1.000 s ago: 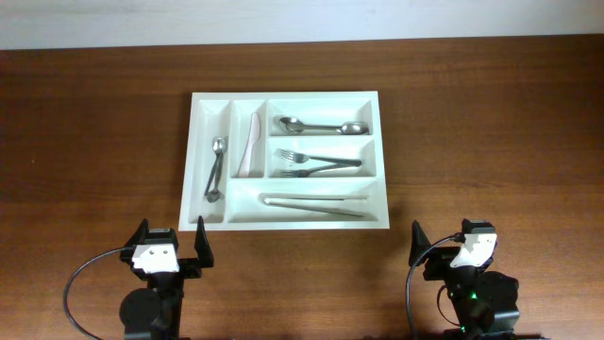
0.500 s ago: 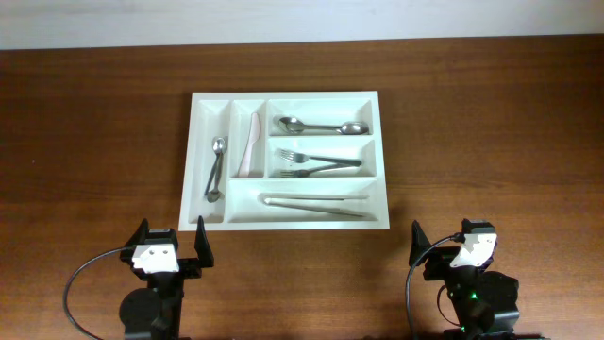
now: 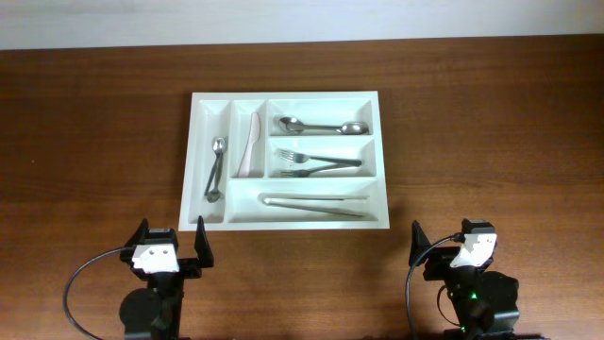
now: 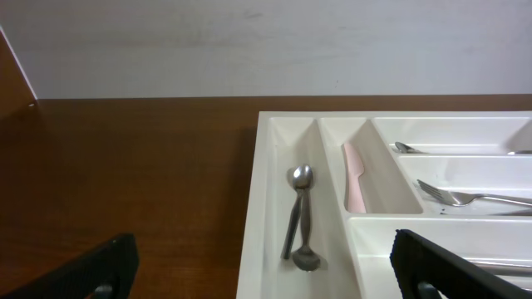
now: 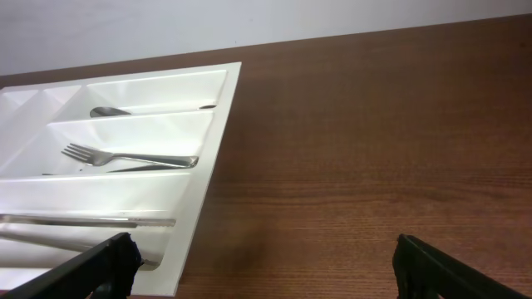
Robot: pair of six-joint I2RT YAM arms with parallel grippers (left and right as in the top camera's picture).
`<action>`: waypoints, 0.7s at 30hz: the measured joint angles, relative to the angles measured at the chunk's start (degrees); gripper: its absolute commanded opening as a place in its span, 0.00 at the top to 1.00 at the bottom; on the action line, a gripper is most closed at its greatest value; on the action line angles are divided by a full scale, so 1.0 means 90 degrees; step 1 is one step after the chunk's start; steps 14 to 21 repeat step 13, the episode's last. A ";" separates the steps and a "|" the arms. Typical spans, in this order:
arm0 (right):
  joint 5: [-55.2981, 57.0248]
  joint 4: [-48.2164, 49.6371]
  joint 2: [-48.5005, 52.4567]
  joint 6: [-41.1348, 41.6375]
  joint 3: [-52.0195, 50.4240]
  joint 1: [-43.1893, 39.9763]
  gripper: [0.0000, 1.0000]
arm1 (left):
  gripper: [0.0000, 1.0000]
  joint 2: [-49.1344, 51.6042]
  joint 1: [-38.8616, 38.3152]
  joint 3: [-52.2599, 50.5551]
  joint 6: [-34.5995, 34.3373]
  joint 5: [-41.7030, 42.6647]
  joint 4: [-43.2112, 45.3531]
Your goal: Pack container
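1. Looking from above, we find the large white rectangular plastic container (image 3: 321,95) lying flat in the middle of the dark brown wooden table (image 3: 94,142), with its long side towards the two arms.
2. The left gripper (image 3: 172,236) is at the near edge of the table, just in front of the left corner of the container. Its claw is spread wide and holds nothing. In the left wrist view one black finger (image 4: 104,267) shows in each lower corner.
3. The right gripper (image 3: 444,238) is at the near edge too, a little to the right of the container's right corner. It is also wide and empty.
4. We see no loose piece on the table, so we judge that the packing is finished or almost finished. The step in hand is then only to wait away from the container.
5. To do this well, we think both arms should keep apart from the white rim. A push on such light plastic could slide the whole container and put the pieces out of order.
6. If one more piece comes, it should go to its own kind, lie along the compartment, and be let go low.
7. Inside we count:
   - two small steel spoons (image 4: 299,218) in the leftmost narrow compartment
   - a pale plastic knife (image 3: 251,144) in the narrow one beside it
   - two larger steel spoons (image 3: 321,127) in the far long one
   - steel forks (image 3: 316,164) in the middle one
   - long steel tongs (image 3: 316,205), as far as we can tell, in the nearest one
8. Nothing stands between the grippers and the container, and behind the table there is only a plain white wall (image 4: 249,41)
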 measured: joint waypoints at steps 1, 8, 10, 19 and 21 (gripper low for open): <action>0.0000 0.0000 0.0000 -0.0002 0.0000 0.0000 0.01 | 0.01 0.0000 0.0000 0.0000 0.0000 0.0000 -0.0002; 0.0000 0.0000 0.0000 0.0002 0.0000 0.0000 0.01 | 0.01 0.0000 0.0000 0.0000 0.0000 0.0000 0.0000; 0.0000 0.0000 0.0000 -0.0002 0.0000 0.0000 0.01 | 0.01 0.0000 0.0000 0.0000 0.0000 0.0000 0.0000; 0.0000 0.0000 0.0000 0.0000 0.0000 0.0000 0.01 | 0.01 0.0000 0.0000 0.0000 0.0000 0.0000 0.0000; 0.0000 0.0000 0.0000 0.0000 0.0000 0.0000 0.01 | 0.01 0.0000 0.0000 0.0000 0.0000 0.0000 0.0000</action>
